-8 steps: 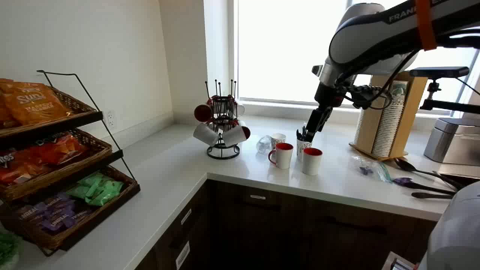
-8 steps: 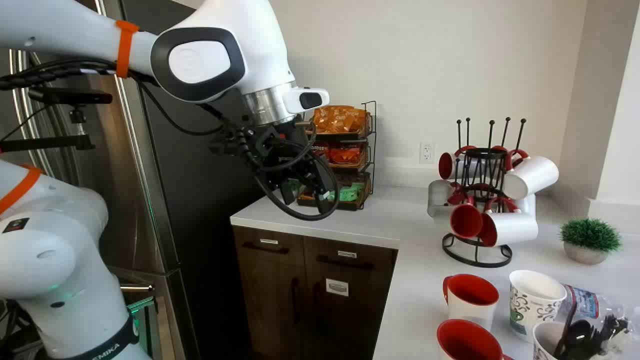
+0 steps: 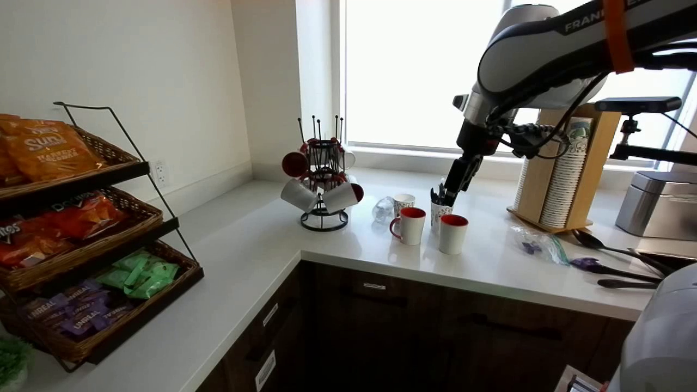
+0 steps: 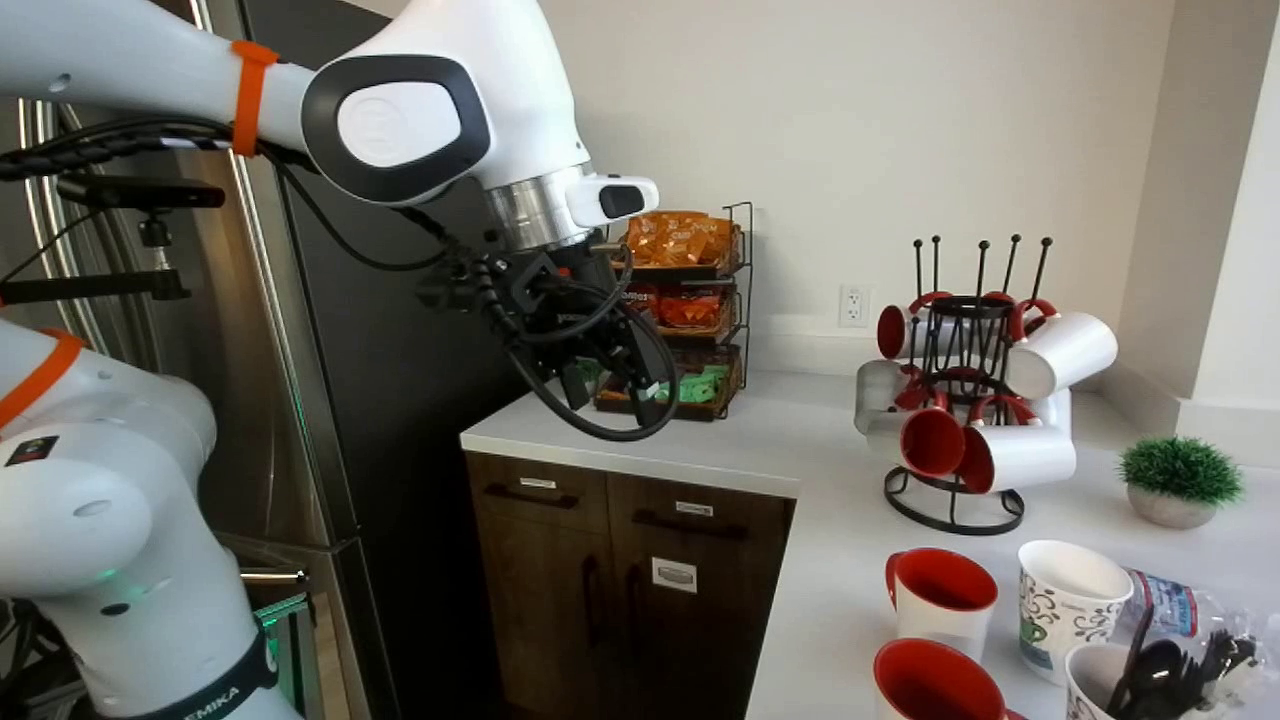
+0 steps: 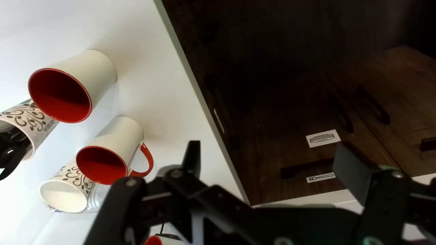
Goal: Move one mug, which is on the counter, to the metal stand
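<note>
1. My gripper (image 4: 612,403), at left, has barely shifted since the earlier frame, though its dark outline reads poorly; its fingers (image 5: 351,172) are spread.
2. Right, near: two red-lined mugs (image 4: 942,605) upright on the counter (image 4: 830,600).
3. Right, farther: the metal stand (image 4: 970,308), bearing other mugs (image 4: 1062,352).

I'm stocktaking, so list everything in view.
Counter: one, white, below window
Upright mugs: two, white with red, counter
Mug tree: one, black, counter
Hanging mugs: five-plus, white with red, tree
Loose paper cups: two, white, counter
Cutlery: several, black, in loose cup
Plastic item: one, clear, counter
Snack rack: one, black and brown, counter
Snack packs: many, multicoloured, in rack
Potted plants: two, green, near tree and rack
Cup dispenser: one, tan, counter
Stacked cups: many, white, dispenser
Plastic bag: one, clear, counter
Utensils: several, dark, counter
Metal box: one, silver, counter
Cabinets: several, brown, under counter
Refrigerator: one, dark, beside cabinets
Cameras: two, black, on brackets
Robot arm: one, white, beside counter
Gripper: one, black, arm's end
</note>
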Controlling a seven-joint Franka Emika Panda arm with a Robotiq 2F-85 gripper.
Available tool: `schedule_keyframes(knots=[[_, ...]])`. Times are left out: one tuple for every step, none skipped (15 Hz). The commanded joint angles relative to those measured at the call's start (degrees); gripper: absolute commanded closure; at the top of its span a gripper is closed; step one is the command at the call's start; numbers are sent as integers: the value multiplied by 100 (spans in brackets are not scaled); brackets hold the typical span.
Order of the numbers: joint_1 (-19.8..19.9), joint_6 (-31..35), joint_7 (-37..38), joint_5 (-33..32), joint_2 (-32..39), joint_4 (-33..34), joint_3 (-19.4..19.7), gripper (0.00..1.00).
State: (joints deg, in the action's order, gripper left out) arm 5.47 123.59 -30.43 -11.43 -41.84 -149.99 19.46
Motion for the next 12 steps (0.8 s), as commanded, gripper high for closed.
schedule_keyframes(knots=[[31, -14, -20, 30, 8, 11, -32, 0], [31, -14, -20, 30, 8, 11, -32, 0], [31, -14, -20, 31, 8, 11, -32, 0], [31, -14, -20, 30, 8, 11, -32, 0], [10, 8, 100, 72, 185, 98, -63, 0], [13, 138, 328, 110, 391, 191, -133, 0], [48, 294, 647, 133, 629, 299, -224, 0], [100, 427, 1014, 124, 906, 438, -340, 0], [157, 637, 1407, 114, 1162, 546, -453, 0], [197, 731, 1763, 106, 1433, 686, -585, 0], [235, 971, 2106, 134, 1702, 792, -673, 0], [298, 1037, 2463, 108, 2016, 973, -801, 0]])
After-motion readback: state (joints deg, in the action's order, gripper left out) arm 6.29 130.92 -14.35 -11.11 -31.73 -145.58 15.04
